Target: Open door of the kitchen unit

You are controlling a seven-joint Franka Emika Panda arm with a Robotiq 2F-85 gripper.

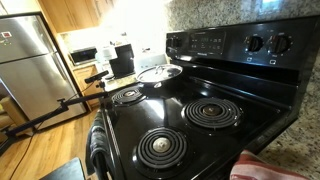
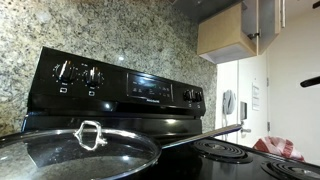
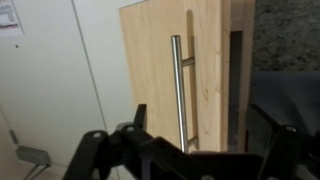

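While the gripper (image 3: 202, 128) gaped wide and empty at lower centre, the wooden door (image 3: 150, 60) — its steel handle (image 3: 178, 90) upright — filled mid-frame.

I see the gripper (image 3: 200, 112) with its jaws spread wide. In the wrist view the bar handle (image 3: 178, 90) stands between the two fingers and touches neither. Open air separates the fingers from the wooden cabinet door (image 3: 210, 50). On that view's left, the white wall (image 3: 90, 60) bounds sideways travel. On its right, a dark gap (image 3: 237, 80) runs behind the door edge, with the granite backsplash (image 3: 285, 35) beyond it. In an exterior view the cabinet (image 2: 225, 40) hangs well above the stove (image 2: 120, 85), with clear air beneath its underside.
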